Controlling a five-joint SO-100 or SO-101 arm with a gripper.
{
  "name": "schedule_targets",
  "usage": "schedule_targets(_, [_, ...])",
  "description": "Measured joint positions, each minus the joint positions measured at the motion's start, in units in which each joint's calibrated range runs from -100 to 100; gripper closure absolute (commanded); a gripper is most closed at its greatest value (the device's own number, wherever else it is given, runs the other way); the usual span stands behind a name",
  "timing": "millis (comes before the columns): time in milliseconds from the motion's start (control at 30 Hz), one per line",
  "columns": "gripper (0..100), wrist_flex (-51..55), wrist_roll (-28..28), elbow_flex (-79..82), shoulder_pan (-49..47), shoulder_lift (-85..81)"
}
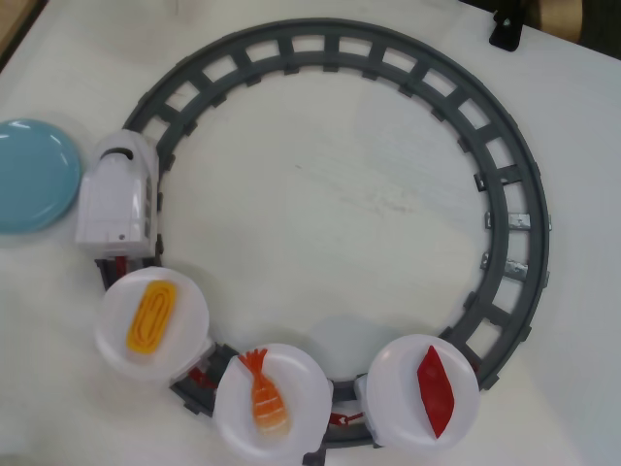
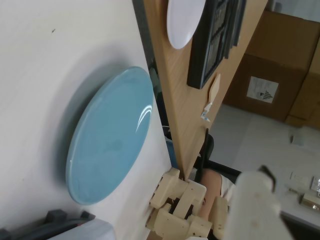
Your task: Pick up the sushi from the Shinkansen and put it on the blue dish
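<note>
In the overhead view the sushi, a small toy shrimp nigiri, lies on the middle one of three round white plates carried behind the Shinkansen, at the bottom of the picture. Its long axis runs nearly up and down the frame, leaning a little: the forked red-orange tail points up and slightly left, toward the inside of the grey circular track, and the rounded end points down and slightly right. The body is orange with pale stripes across it, widening from the narrow tail. On the plate to its left sits a yellow ridged egg piece, and on the plate to its right a flat red diamond-shaped piece. The white train stands on the left side of the track with its rounded nose toward the top. The blue dish lies on the white table just left of the train, cut by the left edge. In the wrist view the blue dish lies in the left half, plain and glossy; pale parts of the arm show at the bottom, but whether the pincer is apart or together cannot be told.
</note>
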Motion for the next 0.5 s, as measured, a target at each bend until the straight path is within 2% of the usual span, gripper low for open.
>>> schedule_targets(500, [82,-0.8,0.0,1.6,0.0,0.0])
